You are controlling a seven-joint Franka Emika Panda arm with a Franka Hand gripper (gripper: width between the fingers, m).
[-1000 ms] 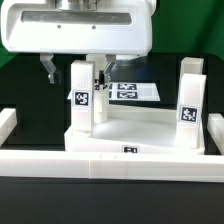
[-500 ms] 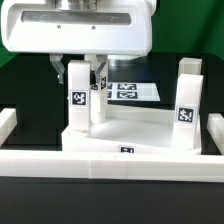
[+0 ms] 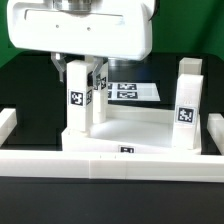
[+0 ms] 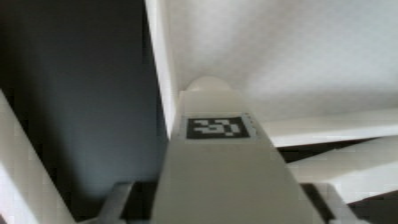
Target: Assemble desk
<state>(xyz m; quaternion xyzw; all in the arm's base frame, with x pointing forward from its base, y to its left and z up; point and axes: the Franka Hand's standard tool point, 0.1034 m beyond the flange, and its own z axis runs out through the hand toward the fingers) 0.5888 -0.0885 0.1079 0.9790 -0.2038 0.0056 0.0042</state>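
Observation:
The white desk tabletop (image 3: 140, 128) lies underside up behind the barrier wall. Two white square legs stand upright in its front corner sockets: the left leg (image 3: 79, 95) and the right leg (image 3: 189, 100), each with a black-and-white tag. My gripper (image 3: 78, 70) is over the left leg, with one finger on each side of the leg's top. In the wrist view the leg (image 4: 222, 170) runs between my fingers (image 4: 118, 205). The jaws are closed on the leg. The tabletop shows behind it in the wrist view (image 4: 302, 60).
The long low white barrier wall (image 3: 110, 160) runs across the front, with raised ends at both sides. The marker board (image 3: 135, 92) lies flat on the black table behind the tabletop.
My gripper has stayed in place over the left leg. Its fingers have narrowed around the leg's top. The left leg has turned a little.

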